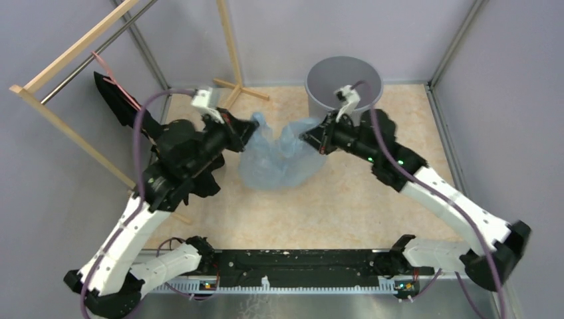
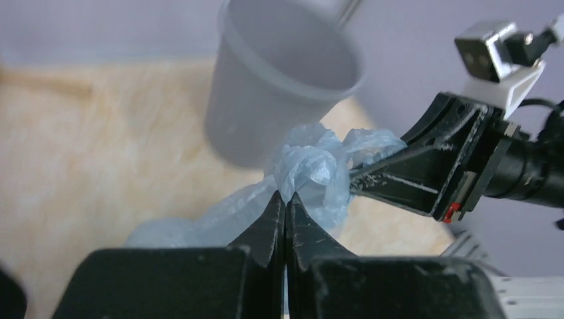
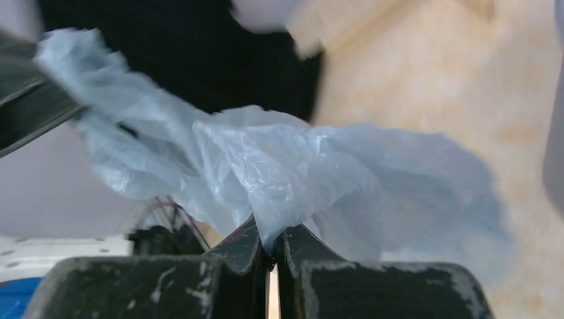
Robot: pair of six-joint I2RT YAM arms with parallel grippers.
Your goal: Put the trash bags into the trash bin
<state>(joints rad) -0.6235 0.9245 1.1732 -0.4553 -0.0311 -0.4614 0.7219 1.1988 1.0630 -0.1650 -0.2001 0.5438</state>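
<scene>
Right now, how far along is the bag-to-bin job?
Done: left gripper and right gripper are both shut on the pale-blue trash bag. In hand: it hangs between them, near the grey trash bin. Left: carry it over the rim and release; none is inside.

The trash bin (image 2: 266, 113) is blurred, its rim cut off at top.

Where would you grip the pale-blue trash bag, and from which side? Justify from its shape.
Grip the trash bag by its bunched upper folds, one pinch from each side, as the left gripper and right gripper do now. The film is thin and floppy; gathered folds give the fingers something to clamp.
</scene>
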